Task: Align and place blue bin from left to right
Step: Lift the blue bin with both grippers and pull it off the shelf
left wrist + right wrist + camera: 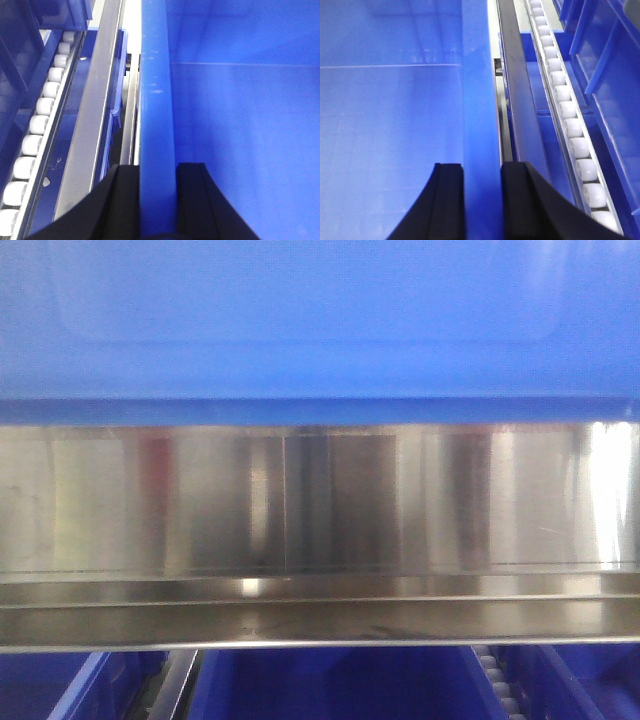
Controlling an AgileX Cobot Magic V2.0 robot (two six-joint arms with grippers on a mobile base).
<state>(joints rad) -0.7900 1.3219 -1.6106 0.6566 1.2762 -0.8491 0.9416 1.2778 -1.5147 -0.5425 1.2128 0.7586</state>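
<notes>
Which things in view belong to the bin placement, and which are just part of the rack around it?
In the job:
blue bin
left gripper and right gripper, each clamped over one of its walls

Just there:
steel shelf rail
roller track
lower blue tubs

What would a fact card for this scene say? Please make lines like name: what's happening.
blue bin: big, fills the top of the front view, above a shiny steel shelf
left gripper: clamped on the bin's left wall
right gripper: clamped on the bin's right wall
rollers: white rows beside the bin on both sides
under the shelf: more blue containers
</notes>
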